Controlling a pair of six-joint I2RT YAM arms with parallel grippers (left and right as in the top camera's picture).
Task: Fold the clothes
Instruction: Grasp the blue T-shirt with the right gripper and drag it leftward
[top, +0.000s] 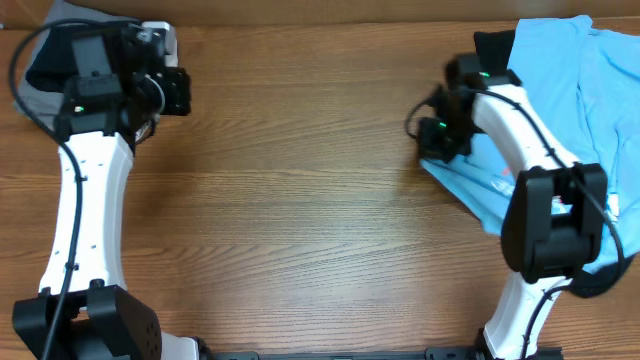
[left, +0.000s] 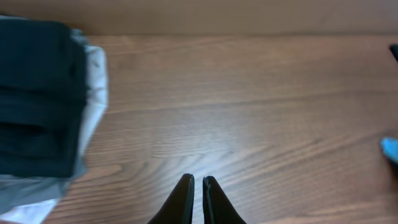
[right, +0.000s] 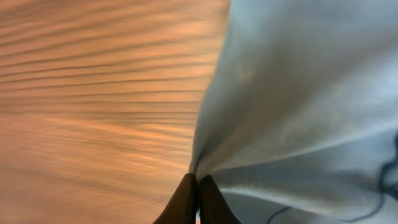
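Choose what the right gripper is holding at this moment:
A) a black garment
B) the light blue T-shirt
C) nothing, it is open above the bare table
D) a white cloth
B: in the right wrist view the right gripper is shut, and the fabric of the light blue T-shirt gathers into folds that run to its fingertips.

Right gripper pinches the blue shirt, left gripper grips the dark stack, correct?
No. The left gripper holds nothing: the left wrist view shows it shut over the table, apart from the dark stack. The right gripper does pinch the blue shirt.
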